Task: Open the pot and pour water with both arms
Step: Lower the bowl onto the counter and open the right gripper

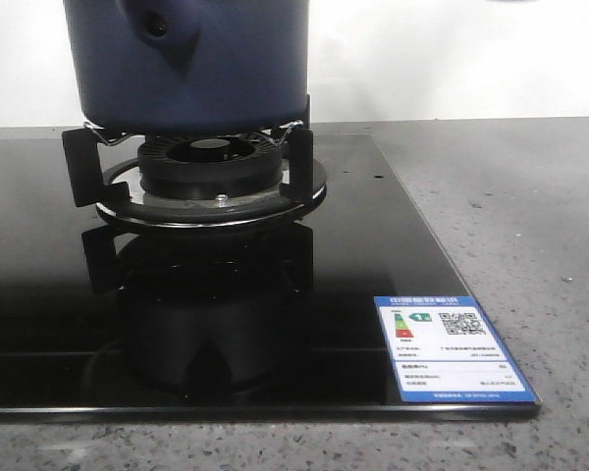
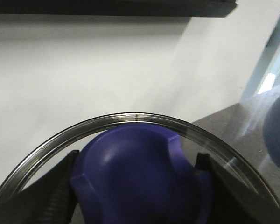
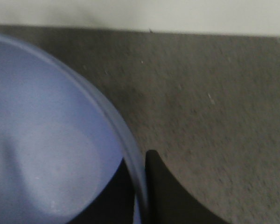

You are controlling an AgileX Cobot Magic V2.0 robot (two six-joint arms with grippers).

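The dark navy pot stands on the burner's supports at the back left in the front view, its handle socket facing me; its top is cut off. Neither gripper shows there. In the left wrist view my left gripper is shut on the blue knob of a glass lid, held up in front of the white wall. In the right wrist view my right gripper is shut on the rim of a light-blue bowl, one finger inside and one finger outside, above the grey counter.
The black glass stove top carries the burner and an energy label sticker at its front right corner. Grey speckled counter lies to the right. The light-blue bowl also shows in the left wrist view.
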